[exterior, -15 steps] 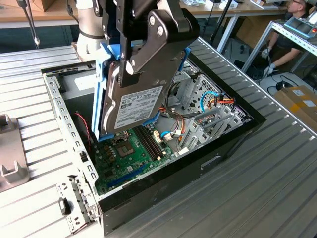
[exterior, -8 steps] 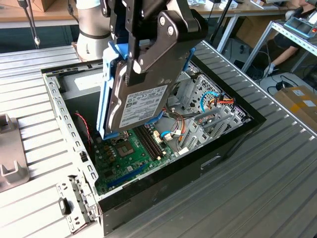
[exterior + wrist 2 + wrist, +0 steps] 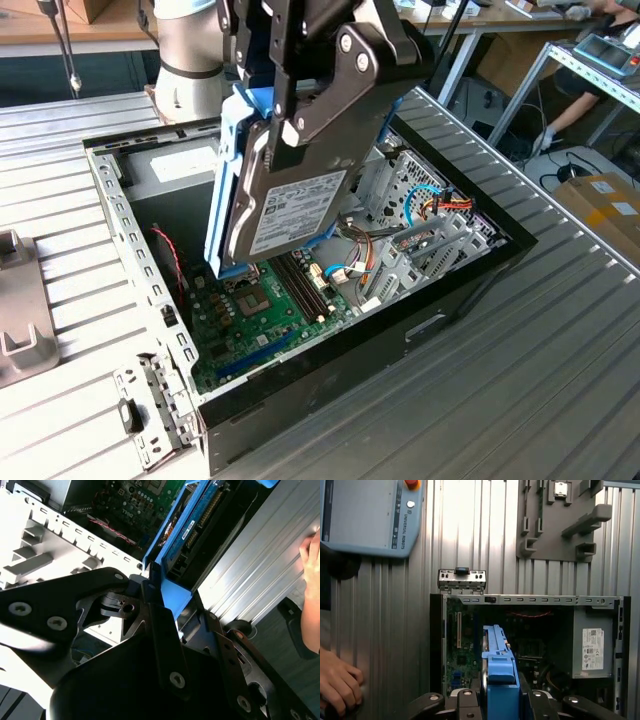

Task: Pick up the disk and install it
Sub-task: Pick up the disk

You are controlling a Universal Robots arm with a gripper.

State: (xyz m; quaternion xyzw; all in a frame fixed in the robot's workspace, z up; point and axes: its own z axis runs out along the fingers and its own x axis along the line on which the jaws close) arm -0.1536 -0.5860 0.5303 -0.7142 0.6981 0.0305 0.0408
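One disk (image 3: 285,205) to report, and it's clamped tight in my claw (image 3: 310,110). My black fingers (image 3: 345,85) pinch its upper end, so in the exterior view the claw sits at 12 o'clock of the disk and the rest of the drive hangs down toward 7 o'clock. The label side faces that camera, with the light-blue rails (image 3: 225,170) running along the long edges.

Pose-wise, my arm (image 3: 190,50) comes in from 12 o'clock of the exterior view. The wrist is over the box and the disk is tilted steeply, close to upright, in the air.

Below it is the open computer case (image 3: 130,235), lying on the ribbed metal table (image 3: 530,380). Inside, the green motherboard (image 3: 250,315) is right under the disk's lower end. The grey power supply (image 3: 175,165) is at 10 o'clock of the disk. The silver drive cage (image 3: 405,180) and its cables are at 3 o'clock.

In the first wrist view, a person's hand (image 3: 337,682) rests on the table, apart from the case.
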